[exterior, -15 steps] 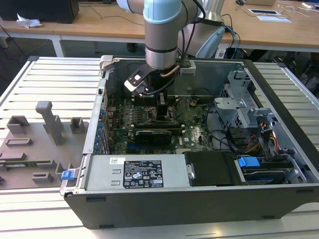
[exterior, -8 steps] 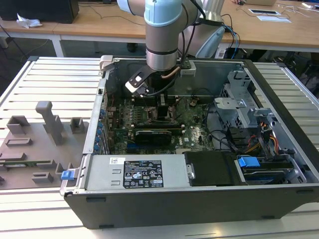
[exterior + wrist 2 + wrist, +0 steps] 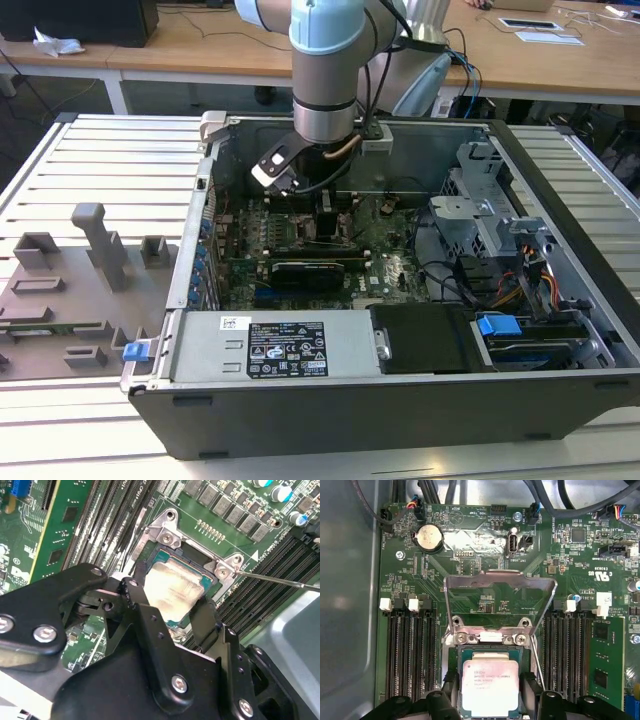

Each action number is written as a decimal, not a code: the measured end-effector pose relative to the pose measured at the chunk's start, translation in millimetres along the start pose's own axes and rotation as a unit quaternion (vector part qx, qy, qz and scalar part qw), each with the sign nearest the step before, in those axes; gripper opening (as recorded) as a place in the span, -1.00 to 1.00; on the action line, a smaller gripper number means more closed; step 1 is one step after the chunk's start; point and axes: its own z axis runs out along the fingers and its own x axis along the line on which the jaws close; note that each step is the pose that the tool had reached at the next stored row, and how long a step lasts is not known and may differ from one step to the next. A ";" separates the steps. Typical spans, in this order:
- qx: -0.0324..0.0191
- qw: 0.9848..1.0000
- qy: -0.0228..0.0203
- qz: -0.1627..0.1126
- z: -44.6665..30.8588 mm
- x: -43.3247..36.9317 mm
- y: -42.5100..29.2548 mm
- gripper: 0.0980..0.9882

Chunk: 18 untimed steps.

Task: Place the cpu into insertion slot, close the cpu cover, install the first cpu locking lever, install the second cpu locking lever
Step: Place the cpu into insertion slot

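From my station I count one small flat square cpu (image 3: 490, 690) with a dull silver-grey metal top, one square dark insertion slot (image 3: 470, 638) with a silvery rim, and one thin silvery cpu cover (image 3: 500, 582), a frame with a large central window. I can also make out one thin wire locking lever (image 3: 280, 580) beside the socket. The black gripper (image 3: 490, 677) has two fingers (image 3: 530, 692).

The cpu lies flat in the insertion slot, metal face up, with its edges square to the rim. Being square, it shows no long axis. The two fingers sit open beside opposite edges of the chip, not pinching it.

The cpu cover stands tilted open from the rim edge farthest from the gripper, and green motherboard (image 3: 485, 555) shows through its window. Two banks of long black memory slots (image 3: 412, 655) flank the socket and run parallel to the edges beside the fingers.

In the exterior view the arm reaches down into the open grey computer case (image 3: 400, 410).
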 end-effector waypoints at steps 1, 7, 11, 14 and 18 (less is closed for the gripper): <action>0.000 1.000 0.000 0.000 -0.6 -0.1 0.0 0.16; 0.000 1.000 0.000 0.000 -20.5 -0.4 1.0 -0.02; 0.000 1.000 0.000 0.000 -47.1 -1.2 2.4 -0.84; 0.000 1.000 0.000 0.000 -62.8 -1.6 3.3 -0.98; 0.000 1.000 0.000 0.000 -83.7 -2.2 4.4 -0.98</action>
